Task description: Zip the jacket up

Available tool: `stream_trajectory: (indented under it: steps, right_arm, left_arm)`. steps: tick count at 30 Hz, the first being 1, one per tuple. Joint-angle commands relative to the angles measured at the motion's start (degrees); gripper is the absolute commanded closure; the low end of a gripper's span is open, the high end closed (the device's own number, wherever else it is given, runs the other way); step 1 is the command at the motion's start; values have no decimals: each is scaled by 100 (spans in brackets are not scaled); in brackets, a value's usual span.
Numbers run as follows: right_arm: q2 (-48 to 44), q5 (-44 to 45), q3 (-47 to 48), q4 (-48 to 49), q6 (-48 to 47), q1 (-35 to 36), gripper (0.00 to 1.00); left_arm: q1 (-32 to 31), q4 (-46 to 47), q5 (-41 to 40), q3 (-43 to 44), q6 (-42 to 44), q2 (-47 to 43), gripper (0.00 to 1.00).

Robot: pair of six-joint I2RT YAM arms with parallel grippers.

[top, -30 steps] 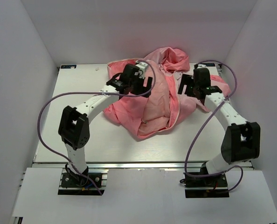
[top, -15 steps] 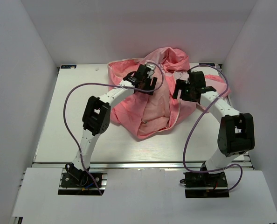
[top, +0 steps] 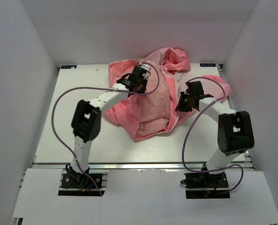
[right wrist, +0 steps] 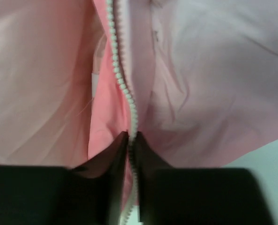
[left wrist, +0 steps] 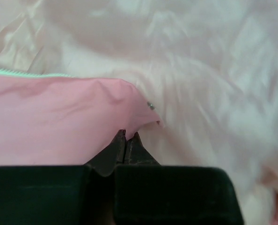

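Observation:
The pink jacket lies crumpled at the back middle of the table, its front open. My left gripper is down on its upper left part. In the left wrist view that gripper is shut on the edge of a pink fabric flap, with a short run of zipper teeth to the left. My right gripper rests on the jacket's right front edge. Seen from the right wrist, it is shut on the white zipper teeth, which run up and away between pink folds.
The white table shows bare to the left of and in front of the jacket; one corner of it appears in the right wrist view. White walls close in three sides. Purple cables loop off both arms.
Both grippers went from open to shut. The left one moved right and down onto the jacket's flap. The right one came left and nearer onto the zipper edge.

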Motion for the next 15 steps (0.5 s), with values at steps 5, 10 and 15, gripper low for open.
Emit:
stream_trajectory:
  steps: [5,10,15]
  right_arm:
    - [-907,87,-97,-10,223,1,100]
    - [-1233,710,736,-748,-75,1,100]
    - [-1646,731,670,-1154,-41,1,100]
  left_arm:
    - [-57,1269,1030,-2787,-329,-3739,100]
    - [-311,1166,1839,-4214,-417,-5256,100]
    - [-531,718,2708,-5629,-926,-6249,100]
